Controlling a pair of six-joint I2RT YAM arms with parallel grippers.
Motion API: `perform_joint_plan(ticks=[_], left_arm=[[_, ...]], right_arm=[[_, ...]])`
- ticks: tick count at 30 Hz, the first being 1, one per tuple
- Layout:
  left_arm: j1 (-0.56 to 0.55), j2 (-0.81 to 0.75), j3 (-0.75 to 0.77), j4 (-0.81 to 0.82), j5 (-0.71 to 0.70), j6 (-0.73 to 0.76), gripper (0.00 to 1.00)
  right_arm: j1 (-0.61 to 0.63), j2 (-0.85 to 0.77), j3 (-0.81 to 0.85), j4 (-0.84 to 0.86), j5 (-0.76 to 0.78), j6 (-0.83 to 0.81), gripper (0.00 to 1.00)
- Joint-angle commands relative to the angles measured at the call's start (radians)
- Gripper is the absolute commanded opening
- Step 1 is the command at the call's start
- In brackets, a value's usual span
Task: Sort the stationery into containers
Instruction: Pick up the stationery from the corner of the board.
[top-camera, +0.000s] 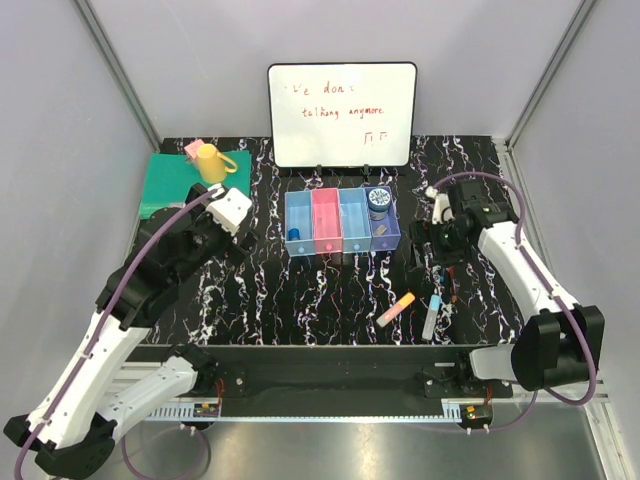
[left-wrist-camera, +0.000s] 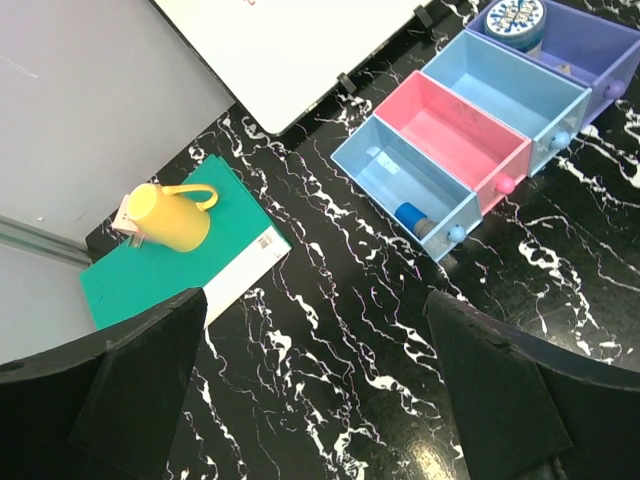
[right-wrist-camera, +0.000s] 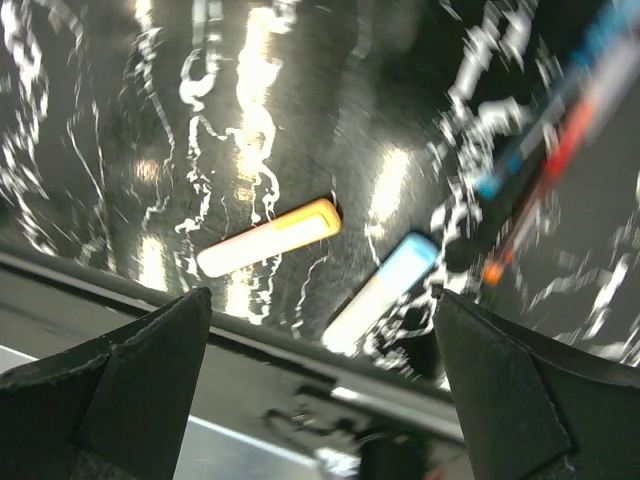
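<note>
The four joined bins (top-camera: 326, 225) stand mid-table, coloured blue, pink, blue and purple; they also show in the left wrist view (left-wrist-camera: 455, 135). The patterned roll (top-camera: 378, 201) sits in the purple bin (left-wrist-camera: 590, 45), and a blue-capped item (left-wrist-camera: 410, 215) lies in the leftmost blue bin. An orange-pink marker (top-camera: 396, 309) and a blue-capped marker (top-camera: 430, 318) lie near the front edge, with thin pens (top-camera: 450, 290) beside them. My right gripper (top-camera: 437, 258) is open above these, which show in its view: the orange marker (right-wrist-camera: 268, 238), the blue-capped marker (right-wrist-camera: 385, 290) and the pens (right-wrist-camera: 540, 170). My left gripper (top-camera: 225, 240) is open and empty, left of the bins.
A yellow mug (top-camera: 212, 162) stands on a green book (top-camera: 165, 185) at the back left. A whiteboard (top-camera: 342, 114) stands behind the bins. Grey walls close in both sides. The table's front edge runs just below the markers.
</note>
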Motion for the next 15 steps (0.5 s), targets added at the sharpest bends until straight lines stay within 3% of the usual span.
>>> perform_joint_plan(ticks=[1, 6, 15], left_arm=[[-0.005, -0.005, -0.015, 0.029, 0.027, 0.023, 0.99], [-0.005, 0.003, -0.016, 0.029, 0.035, 0.022, 0.99], [-0.005, 0.014, -0.024, 0.026, 0.027, 0.025, 0.99]], right_arm=[[0.063, 0.012, 0.003, 0.093, -0.049, -0.295, 1.00], [0.157, -0.003, -0.038, 0.134, -0.031, -0.468, 1.00], [0.264, -0.133, -0.166, 0.130, -0.051, -0.949, 1.00]])
